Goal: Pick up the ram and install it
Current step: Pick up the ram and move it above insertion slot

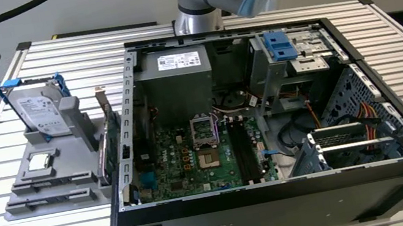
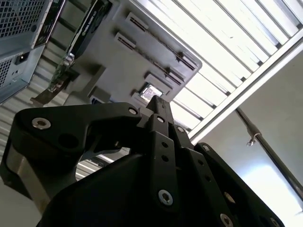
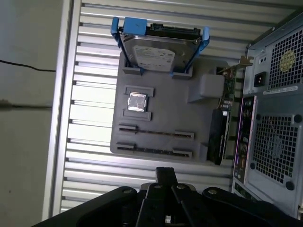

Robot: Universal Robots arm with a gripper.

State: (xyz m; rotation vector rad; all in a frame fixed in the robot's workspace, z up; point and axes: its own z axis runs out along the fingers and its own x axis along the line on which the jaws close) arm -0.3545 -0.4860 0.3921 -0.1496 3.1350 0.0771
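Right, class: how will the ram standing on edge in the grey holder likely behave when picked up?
The ram looks thin and board-like, so probably stiff and light. Standing on edge in the grey holder, it offers a narrow grip and may tilt or slip.

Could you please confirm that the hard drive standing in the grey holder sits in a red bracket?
Not quite: the bracket is blue, not red. The first wrist view shows the hard drive standing in the grey holder in that blue bracket.
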